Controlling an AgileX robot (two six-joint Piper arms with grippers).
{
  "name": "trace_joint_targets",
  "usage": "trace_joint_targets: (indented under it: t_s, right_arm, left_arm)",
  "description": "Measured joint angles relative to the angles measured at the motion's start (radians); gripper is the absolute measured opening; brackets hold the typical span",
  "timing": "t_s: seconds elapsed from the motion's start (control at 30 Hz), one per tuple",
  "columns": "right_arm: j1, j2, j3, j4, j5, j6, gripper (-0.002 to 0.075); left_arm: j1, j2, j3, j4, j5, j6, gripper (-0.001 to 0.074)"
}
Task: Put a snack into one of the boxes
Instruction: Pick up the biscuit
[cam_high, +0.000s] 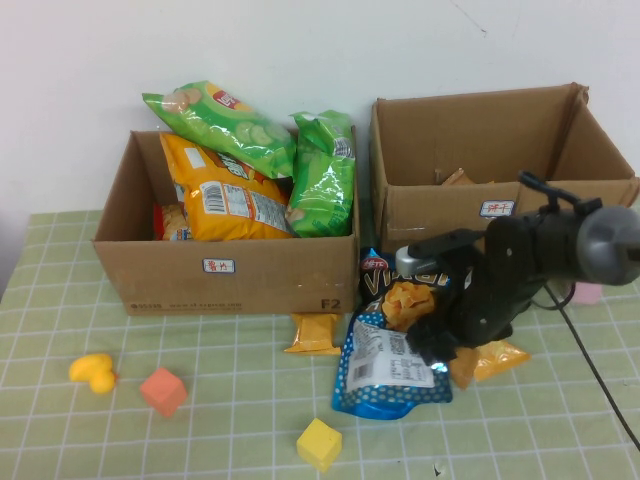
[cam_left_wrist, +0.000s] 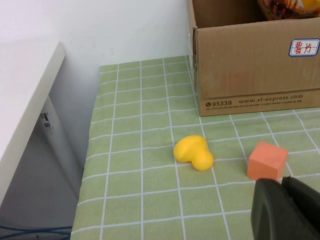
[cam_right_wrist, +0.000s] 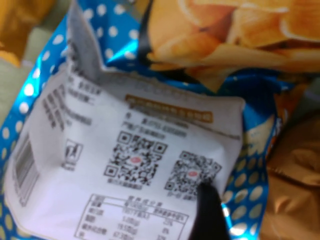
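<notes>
A blue polka-dot snack bag (cam_high: 390, 365) with a white label lies on the green checked cloth in front of the right cardboard box (cam_high: 500, 212). My right gripper (cam_high: 432, 345) is down over the bag's right edge and is open. In the right wrist view one finger (cam_right_wrist: 206, 212) rests over the bag's white label (cam_right_wrist: 125, 160); the other finger is out of frame. My left gripper (cam_left_wrist: 286, 187) is shut and empty, and is held up high, away from the orange cube (cam_left_wrist: 267, 160). The left arm does not show in the high view.
The left box (cam_high: 230, 270) holds green and orange chip bags. Small orange packets lie at its front (cam_high: 315, 333) and under the right arm (cam_high: 497, 358). A yellow duck toy (cam_high: 93, 372), the orange cube (cam_high: 163, 390) and a yellow cube (cam_high: 319, 443) lie in front.
</notes>
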Motion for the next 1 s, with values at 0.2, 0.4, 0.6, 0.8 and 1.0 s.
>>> trace_joint_targets:
  t_s: [0.2, 0.4, 0.6, 0.8, 1.0]
  right_arm:
    - [-0.025, -0.005, -0.015, -0.024, 0.086, 0.000, 0.0457]
    - [-0.029, -0.013, -0.019, -0.062, 0.145, -0.002, 0.0456]
    - [-0.031, -0.013, -0.019, -0.081, 0.139, -0.002, 0.0456]
    - [-0.032, -0.013, -0.019, -0.081, 0.088, -0.002, 0.0454]
    - [-0.032, 0.024, -0.019, -0.073, 0.084, -0.002, 0.0442]
  left_arm:
    - [0.000, 0.000, 0.000, 0.000, 0.000, 0.000, -0.0001]
    - [0.000, 0.000, 0.000, 0.000, 0.000, 0.000, -0.0001]
    - [0.000, 0.000, 0.000, 0.000, 0.000, -0.002, -0.0001]
    - [0.000, 0.000, 0.000, 0.000, 0.000, -0.002, -0.0001]
    - [0.000, 0.000, 0.000, 0.000, 0.000, -0.002, -0.0001]
